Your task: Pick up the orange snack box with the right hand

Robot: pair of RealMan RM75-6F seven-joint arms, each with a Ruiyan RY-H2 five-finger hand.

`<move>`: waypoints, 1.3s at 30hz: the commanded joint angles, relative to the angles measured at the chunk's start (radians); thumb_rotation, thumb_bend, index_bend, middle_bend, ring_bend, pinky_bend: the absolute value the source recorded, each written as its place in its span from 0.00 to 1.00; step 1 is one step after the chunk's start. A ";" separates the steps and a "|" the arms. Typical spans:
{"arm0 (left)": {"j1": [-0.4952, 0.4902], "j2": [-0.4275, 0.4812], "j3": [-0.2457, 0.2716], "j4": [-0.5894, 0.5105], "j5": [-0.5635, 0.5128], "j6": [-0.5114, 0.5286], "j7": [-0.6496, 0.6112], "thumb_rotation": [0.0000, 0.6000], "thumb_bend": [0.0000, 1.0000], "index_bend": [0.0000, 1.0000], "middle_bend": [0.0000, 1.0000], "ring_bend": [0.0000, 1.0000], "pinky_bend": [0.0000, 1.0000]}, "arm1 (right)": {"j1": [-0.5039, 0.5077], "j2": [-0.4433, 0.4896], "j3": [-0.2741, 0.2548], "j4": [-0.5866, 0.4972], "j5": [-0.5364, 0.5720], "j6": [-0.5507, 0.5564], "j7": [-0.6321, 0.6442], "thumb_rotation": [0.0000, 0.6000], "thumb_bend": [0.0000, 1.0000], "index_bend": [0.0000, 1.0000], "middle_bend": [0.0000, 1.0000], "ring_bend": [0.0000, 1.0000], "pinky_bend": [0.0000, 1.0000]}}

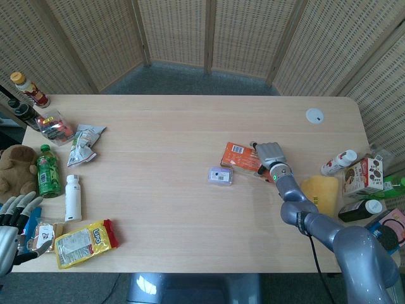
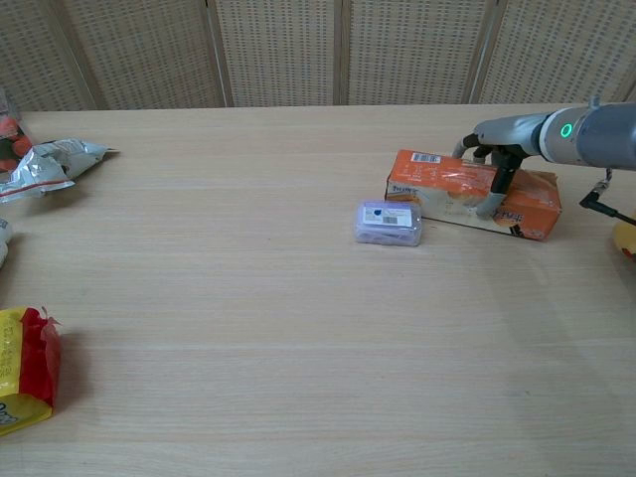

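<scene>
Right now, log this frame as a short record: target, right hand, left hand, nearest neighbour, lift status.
target: orange snack box, lying on the table
right hand: right hand on top of the box, fingers wrapped over its far and near faces
left hand: left hand at the table's near-left edge, fingers spread, holding nothing
nearest neighbour: small purple box beside the orange box
lift status: cannot tell; box looks slightly tilted
</scene>
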 commanded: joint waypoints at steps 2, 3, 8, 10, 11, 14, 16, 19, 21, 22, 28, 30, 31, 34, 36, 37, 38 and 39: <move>-0.002 -0.001 -0.001 -0.001 0.000 -0.005 0.003 1.00 0.22 0.11 0.07 0.00 0.00 | -0.024 0.013 0.023 -0.023 -0.045 0.029 0.037 1.00 0.15 0.24 0.74 0.75 0.60; -0.003 -0.001 -0.001 -0.002 -0.001 -0.006 0.004 1.00 0.22 0.11 0.07 0.00 0.00 | -0.028 0.019 0.028 -0.033 -0.055 0.037 0.045 1.00 0.15 0.24 0.75 0.76 0.60; -0.004 0.000 0.000 -0.005 -0.003 -0.011 0.006 1.00 0.23 0.11 0.07 0.00 0.00 | -0.053 0.087 0.060 -0.137 -0.103 0.092 0.081 1.00 0.14 0.25 0.76 0.77 0.61; -0.005 -0.001 0.000 -0.006 -0.003 -0.013 0.007 1.00 0.23 0.11 0.07 0.00 0.00 | -0.063 0.130 0.075 -0.207 -0.117 0.123 0.089 1.00 0.15 0.25 0.76 0.78 0.61; -0.006 -0.002 0.000 -0.006 -0.003 -0.014 0.007 1.00 0.23 0.11 0.07 0.00 0.00 | -0.068 0.151 0.083 -0.240 -0.121 0.136 0.092 1.00 0.15 0.25 0.76 0.78 0.61; -0.008 -0.008 0.000 -0.004 -0.003 -0.020 0.006 1.00 0.22 0.11 0.07 0.00 0.00 | -0.083 0.221 0.101 -0.352 -0.130 0.177 0.090 1.00 0.14 0.25 0.76 0.78 0.61; -0.011 -0.011 0.001 -0.003 -0.003 -0.025 0.004 1.00 0.23 0.11 0.07 0.00 0.00 | -0.089 0.267 0.109 -0.425 -0.132 0.208 0.073 1.00 0.14 0.25 0.76 0.78 0.61; -0.012 -0.013 0.001 0.000 0.001 -0.025 0.002 1.00 0.22 0.11 0.07 0.00 0.00 | -0.094 0.328 0.122 -0.528 -0.131 0.253 0.043 1.00 0.14 0.25 0.76 0.78 0.61; -0.012 -0.014 0.002 0.001 0.003 -0.023 0.000 1.00 0.23 0.11 0.07 0.00 0.00 | -0.097 0.363 0.132 -0.587 -0.129 0.279 0.029 1.00 0.14 0.25 0.76 0.78 0.61; -0.012 -0.014 0.003 0.002 0.004 -0.023 -0.001 1.00 0.23 0.11 0.07 0.00 0.00 | -0.098 0.386 0.139 -0.623 -0.127 0.293 0.020 1.00 0.14 0.25 0.76 0.78 0.61; -0.011 -0.018 0.005 0.008 0.010 -0.020 -0.010 1.00 0.22 0.11 0.07 0.00 0.00 | -0.087 0.476 0.177 -0.757 -0.092 0.343 -0.024 1.00 0.14 0.25 0.76 0.79 0.61; -0.010 -0.020 0.007 0.010 0.012 -0.019 -0.013 1.00 0.23 0.11 0.07 0.00 0.00 | -0.081 0.498 0.190 -0.786 -0.083 0.355 -0.034 1.00 0.14 0.25 0.76 0.79 0.61; -0.009 -0.021 0.009 0.012 0.013 -0.018 -0.015 1.00 0.22 0.11 0.07 0.00 0.00 | -0.077 0.511 0.198 -0.803 -0.078 0.364 -0.041 1.00 0.14 0.25 0.76 0.79 0.61; -0.004 -0.020 0.011 0.014 0.015 -0.010 -0.020 1.00 0.23 0.11 0.07 0.00 0.00 | -0.067 0.539 0.214 -0.838 -0.057 0.379 -0.056 1.00 0.14 0.26 0.77 0.79 0.61; 0.001 -0.017 0.012 0.015 0.018 -0.001 -0.023 1.00 0.22 0.11 0.07 0.00 0.00 | -0.063 0.552 0.219 -0.853 -0.047 0.387 -0.065 1.00 0.14 0.26 0.77 0.80 0.61; 0.003 -0.016 0.013 0.017 0.018 0.004 -0.025 1.00 0.22 0.11 0.07 0.00 0.00 | -0.060 0.559 0.220 -0.861 -0.041 0.390 -0.069 1.00 0.14 0.26 0.77 0.80 0.61; 0.005 -0.015 0.013 0.017 0.019 0.007 -0.026 1.00 0.22 0.11 0.07 0.00 0.00 | -0.059 0.563 0.221 -0.867 -0.036 0.393 -0.072 1.00 0.14 0.26 0.77 0.80 0.61; 0.006 -0.015 0.014 0.018 0.020 0.008 -0.028 1.00 0.22 0.11 0.07 0.00 0.00 | -0.058 0.566 0.221 -0.871 -0.033 0.396 -0.073 1.00 0.14 0.26 0.77 0.80 0.61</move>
